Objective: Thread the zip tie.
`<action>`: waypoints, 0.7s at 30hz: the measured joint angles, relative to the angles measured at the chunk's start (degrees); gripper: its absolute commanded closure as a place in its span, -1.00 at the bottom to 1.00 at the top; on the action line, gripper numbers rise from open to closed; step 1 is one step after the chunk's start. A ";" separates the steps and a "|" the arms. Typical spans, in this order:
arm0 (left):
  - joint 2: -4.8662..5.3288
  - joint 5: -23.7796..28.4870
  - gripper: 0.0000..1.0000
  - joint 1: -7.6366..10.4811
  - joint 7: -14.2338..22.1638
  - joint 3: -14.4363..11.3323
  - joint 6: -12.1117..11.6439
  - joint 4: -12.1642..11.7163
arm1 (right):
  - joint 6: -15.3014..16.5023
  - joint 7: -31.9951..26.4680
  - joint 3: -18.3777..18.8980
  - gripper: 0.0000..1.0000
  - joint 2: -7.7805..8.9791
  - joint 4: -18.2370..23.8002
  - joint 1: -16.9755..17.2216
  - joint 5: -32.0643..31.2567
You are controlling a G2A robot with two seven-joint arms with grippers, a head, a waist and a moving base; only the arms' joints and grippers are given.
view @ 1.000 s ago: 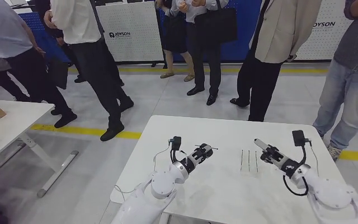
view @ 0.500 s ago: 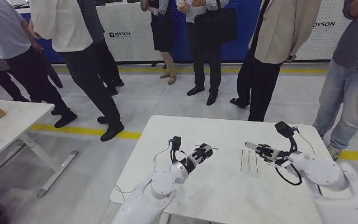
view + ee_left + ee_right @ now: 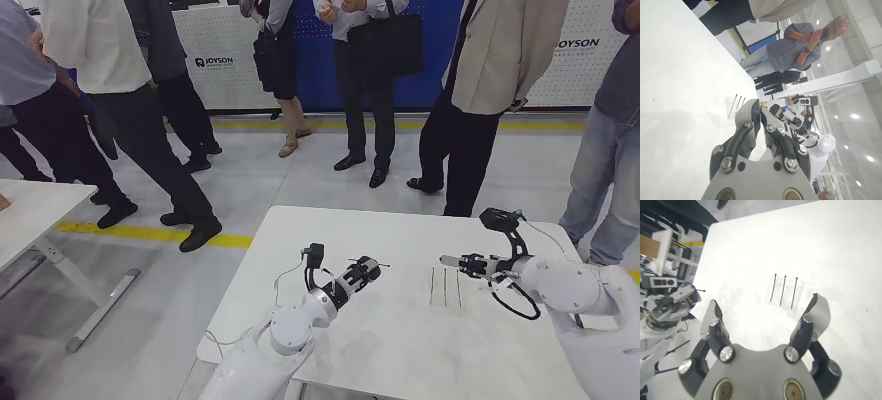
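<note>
Right wrist view | right fingers [image 3: 820,306] wide apart | left fingers [image 3: 747,113] pinch zip tie [image 3: 701,290]

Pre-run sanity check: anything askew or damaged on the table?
Nothing serious. Three zip ties lie side by side on the clear sheet, apart, heads aligned; one end tie bows slightly at its tail. The left gripper is shut on a fourth tie; the right gripper is open.
</note>
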State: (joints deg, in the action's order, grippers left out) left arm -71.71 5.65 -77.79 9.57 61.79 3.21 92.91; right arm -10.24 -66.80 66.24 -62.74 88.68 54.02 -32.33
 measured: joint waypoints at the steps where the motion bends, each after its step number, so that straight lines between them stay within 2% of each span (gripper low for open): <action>1: 0.00 0.00 1.00 0.00 0.00 0.00 0.00 0.00 | 0.97 -0.88 -0.94 -1.00 -0.18 -1.33 -0.97 0.47; 4: 0.00 0.00 1.00 0.00 0.00 0.00 0.00 0.00 | 4.23 -2.29 -4.02 -1.00 -0.90 -6.41 -4.04 1.93; 10: 0.00 0.00 1.00 0.00 0.00 0.00 0.00 0.00 | 7.38 -3.82 -9.70 -1.00 -2.59 -16.16 -10.46 2.87; 21: 0.00 0.00 1.00 0.00 0.00 0.00 0.00 0.00 | 7.46 -3.99 -9.99 -1.00 -2.67 -16.66 -10.81 2.75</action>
State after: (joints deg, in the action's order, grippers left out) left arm -71.71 5.65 -77.79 9.57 61.79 3.21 92.91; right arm -2.78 -70.79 56.25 -65.41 72.02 43.21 -29.57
